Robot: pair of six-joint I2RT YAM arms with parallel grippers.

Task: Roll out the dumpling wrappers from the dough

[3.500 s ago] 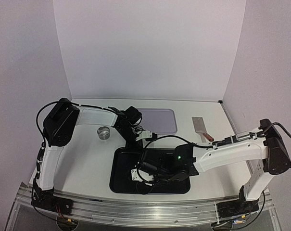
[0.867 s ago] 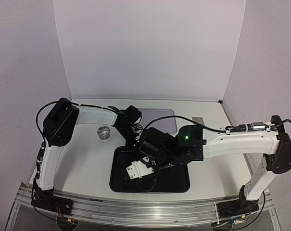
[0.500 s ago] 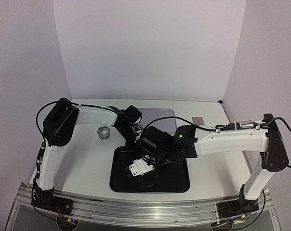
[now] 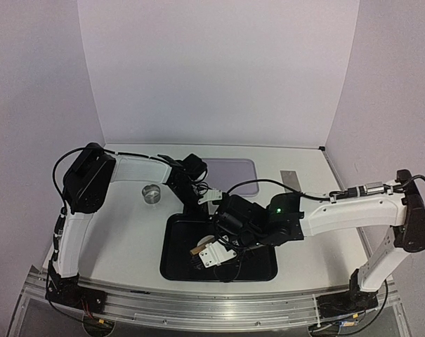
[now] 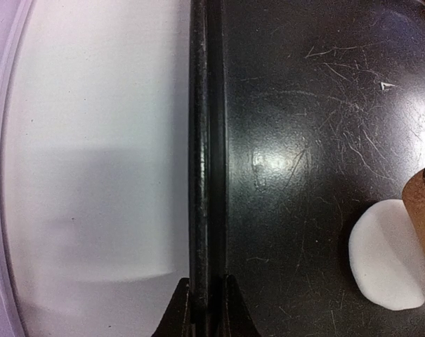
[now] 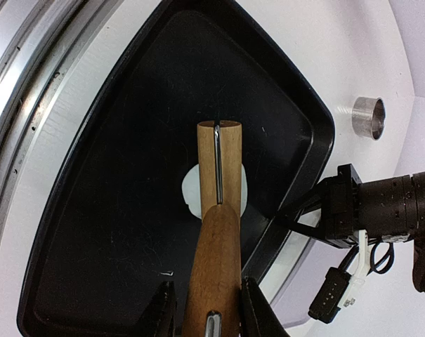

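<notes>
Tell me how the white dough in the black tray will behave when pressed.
Probably soft: the dough lies as a low flat pad, so it should spread under the wooden roller. It likely sags if lifted. It may slide on the glossy black tray.

No text, label, brand, number or sign can be read in any view. The black tray [image 4: 175, 261] and the wooden rolling pin [image 6: 230, 165] carry no legible marking.

black tray [image 4: 175, 261], rolling pin [image 6: 229, 163], metal ring [image 4: 152, 194]
</notes>
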